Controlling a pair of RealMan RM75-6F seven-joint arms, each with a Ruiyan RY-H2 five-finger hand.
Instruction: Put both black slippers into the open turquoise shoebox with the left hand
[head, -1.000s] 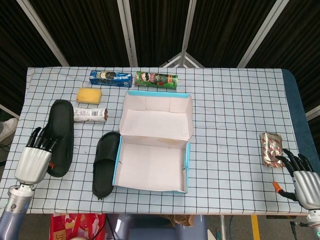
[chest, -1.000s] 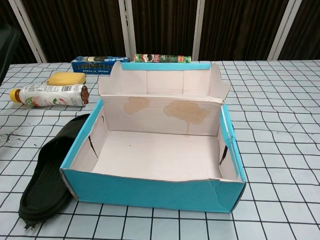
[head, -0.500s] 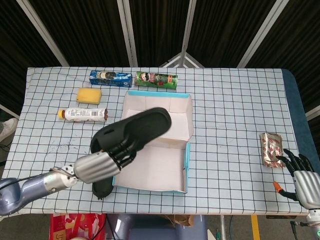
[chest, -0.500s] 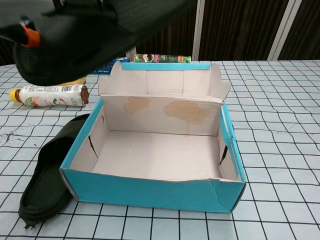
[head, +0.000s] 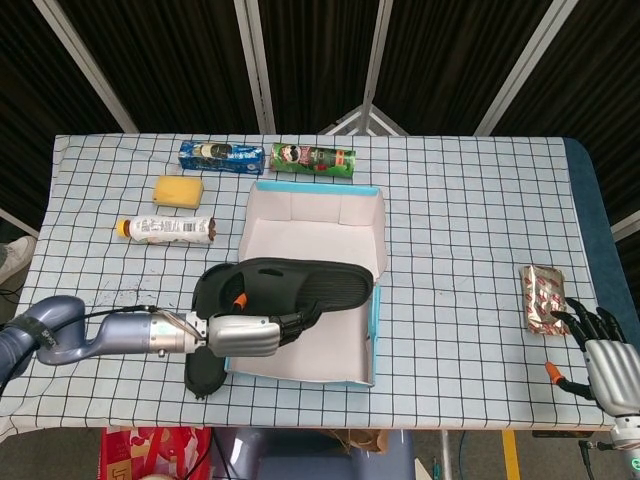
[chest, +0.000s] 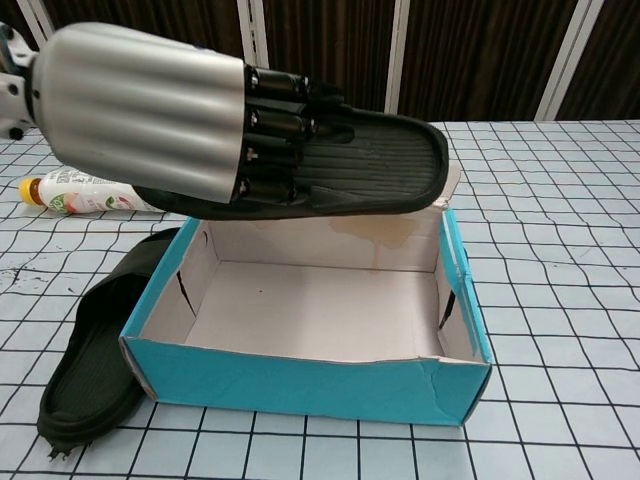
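Observation:
My left hand (head: 250, 334) (chest: 165, 120) grips one black slipper (head: 300, 284) (chest: 375, 165) and holds it flat just above the open turquoise shoebox (head: 375, 325) (chest: 300, 385), heel pointing right. The second black slipper (head: 203, 372) (chest: 95, 350) lies on the table against the box's left wall, partly hidden by my left hand and arm in the head view. My right hand (head: 605, 350) rests at the table's right front corner with fingers spread and nothing in it.
Behind the box lie a blue packet (head: 220, 156) and a green can (head: 312, 158). A yellow sponge (head: 178, 190) and a bottle (head: 170, 229) (chest: 75, 190) sit at the left. A snack packet (head: 541, 297) lies near my right hand.
My left hand has carried the slipper from the table's left side, lifted it high, then lowered it flat over the box. The right hand has not moved.

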